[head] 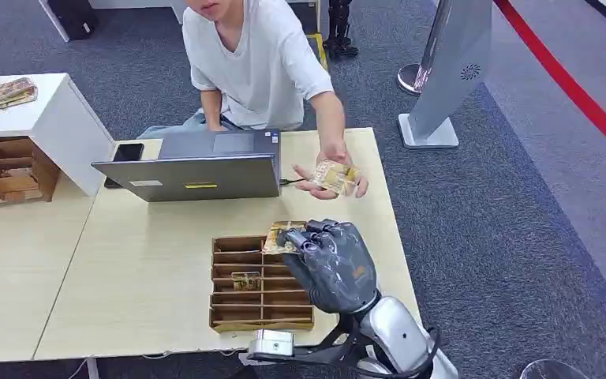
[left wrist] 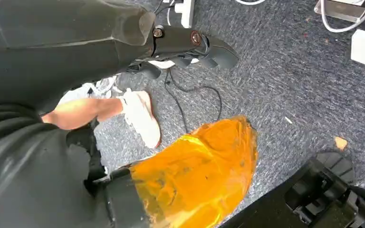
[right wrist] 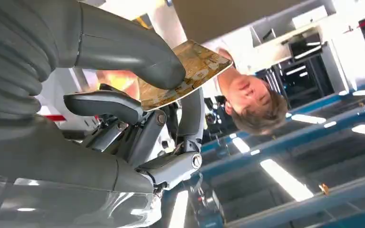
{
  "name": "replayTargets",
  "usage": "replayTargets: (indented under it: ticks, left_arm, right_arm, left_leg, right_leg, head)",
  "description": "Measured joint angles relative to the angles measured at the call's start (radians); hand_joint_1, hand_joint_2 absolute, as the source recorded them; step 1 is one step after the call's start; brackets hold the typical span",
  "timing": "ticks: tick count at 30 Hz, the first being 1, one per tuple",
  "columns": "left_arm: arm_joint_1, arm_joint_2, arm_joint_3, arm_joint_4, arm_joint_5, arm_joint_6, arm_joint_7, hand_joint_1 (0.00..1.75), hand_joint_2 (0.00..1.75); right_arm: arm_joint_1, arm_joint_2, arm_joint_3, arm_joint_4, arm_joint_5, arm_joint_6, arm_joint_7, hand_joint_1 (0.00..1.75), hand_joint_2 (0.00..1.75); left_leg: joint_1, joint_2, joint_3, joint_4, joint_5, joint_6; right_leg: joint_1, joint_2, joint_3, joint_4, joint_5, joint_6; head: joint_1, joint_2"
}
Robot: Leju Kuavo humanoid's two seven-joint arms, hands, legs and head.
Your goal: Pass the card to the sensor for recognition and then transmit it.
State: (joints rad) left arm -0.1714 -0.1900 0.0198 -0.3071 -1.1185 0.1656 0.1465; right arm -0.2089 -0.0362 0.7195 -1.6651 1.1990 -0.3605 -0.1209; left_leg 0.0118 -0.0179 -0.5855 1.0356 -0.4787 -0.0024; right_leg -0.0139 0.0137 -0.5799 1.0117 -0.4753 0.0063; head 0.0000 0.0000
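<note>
So we're looking down at a pale wooden bench [head: 150, 284] sitting on dark grey-blue carpet [head: 521, 213], with a red barrier belt running above the floor off to the right. Nearest us on the bench is a brown wooden slotted organiser tray [head: 241, 304], with one small patterned card [head: 245, 280] tucked in a slot.

Our right hand [head: 327, 257] hovers just over the tray's far right corner. In the right wrist view the thick grey thumb [right wrist: 138, 52] presses down on a thin tan-and-gold patterned card [right wrist: 190, 71] with a darker finger [right wrist: 107, 104] under it, so the card is pinched flat between them, the other fingers curled loosely below. From the head view the card's edge pokes out on the hand's left side.

Our left hand [left wrist: 195, 45] hangs low over the carpet with its dark fingers spread open and nothing in them.

Further back a grey laptop [head: 197, 170] stands open with a black phone [head: 126, 154] beside it. A person in a white t-shirt [head: 256, 55] sits behind the bench, holding out a hand [head: 331, 178] with more cards. A silver floor-standing panel [head: 454, 67] stands far right.
</note>
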Motion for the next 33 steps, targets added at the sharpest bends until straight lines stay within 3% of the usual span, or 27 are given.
replayTargets:
  ticks: [12,13,16,17,19,24,27,31,32,33]
  left_arm:
    - [-0.012,-0.011,-0.030,0.000,-0.047,-0.038,0.000,0.00,0.00]
    - [-0.012,-0.011,-0.033,0.000,-0.049,-0.040,0.000,0.00,0.00]
    - [-0.014,-0.012,-0.039,0.000,-0.055,-0.043,0.000,0.00,0.00]
    - [-0.015,-0.013,-0.045,0.000,-0.055,-0.045,0.000,0.00,0.00]
    - [-0.016,-0.013,-0.050,0.000,-0.056,-0.049,0.000,0.00,0.00]
    - [-0.017,-0.013,-0.050,0.000,-0.056,-0.049,0.000,0.00,0.00]
    - [-0.019,-0.014,-0.053,0.000,-0.057,-0.053,0.001,0.00,0.00]
    - [-0.019,-0.014,-0.054,0.000,-0.057,-0.053,0.005,0.00,0.00]
    - [-0.019,-0.014,-0.054,0.000,-0.056,-0.053,0.005,0.00,0.00]
    - [-0.019,-0.014,-0.054,0.000,-0.056,-0.052,0.005,0.00,0.00]
  right_arm:
    - [-0.136,0.003,-0.054,0.121,0.076,0.064,0.079,1.75,1.75]
    - [-0.142,0.004,-0.056,0.135,0.080,0.067,0.084,1.61,1.75]
    - [-0.157,0.010,-0.061,0.173,0.090,0.072,0.095,1.50,1.75]
    - [-0.161,0.012,-0.062,0.187,0.092,0.076,0.100,1.38,1.75]
    - [-0.167,0.016,-0.064,0.213,0.101,0.091,0.111,0.03,1.75]
    - [-0.169,0.016,-0.064,0.215,0.101,0.092,0.111,0.03,1.75]
    - [-0.185,0.024,-0.067,0.294,0.112,0.148,0.147,0.00,1.75]
    - [-0.186,0.026,-0.068,0.309,0.115,0.152,0.151,0.00,1.75]
    - [-0.186,0.026,-0.068,0.309,0.116,0.152,0.152,0.00,0.00]
    - [-0.186,0.026,-0.068,0.309,0.117,0.152,0.153,0.00,0.00]
  left_leg:
    - [0.000,0.000,0.000,0.000,0.001,-0.001]
    - [0.000,0.000,0.000,0.000,0.001,-0.001]
    - [0.000,0.000,0.000,0.000,0.001,-0.001]
    - [0.000,0.000,0.000,0.000,0.001,-0.001]
    - [0.000,0.000,0.000,0.000,0.001,-0.001]
    - [0.000,0.000,0.000,0.000,0.001,-0.001]
    - [0.000,0.000,0.000,0.000,0.001,-0.002]
    - [0.000,-0.001,0.000,0.000,0.001,-0.002]
    - [0.000,-0.001,0.000,0.000,0.001,-0.002]
    - [0.000,0.000,0.000,0.000,0.001,-0.002]
  right_leg:
    - [0.000,0.000,0.000,0.000,0.001,0.000]
    - [0.000,0.000,0.000,0.000,0.001,0.000]
    - [0.000,0.000,0.000,0.000,0.001,0.000]
    - [0.000,0.000,0.000,0.000,0.001,0.000]
    - [0.000,0.000,0.000,0.000,0.001,0.000]
    - [0.000,0.000,0.000,0.000,0.001,0.000]
    - [0.000,0.000,0.000,0.000,0.001,-0.001]
    - [0.000,0.000,0.000,0.000,0.001,-0.001]
    - [0.000,0.000,0.000,0.000,0.001,-0.001]
    - [0.000,0.000,0.000,0.000,0.001,-0.001]
  head:
    - [0.000,0.000]
    - [0.000,0.000]
    - [0.000,0.000]
    - [0.000,0.000]
    - [0.000,0.000]
    - [0.000,0.000]
    - [0.000,0.000]
    - [0.000,0.000]
    - [0.000,0.000]
    - [0.000,0.000]
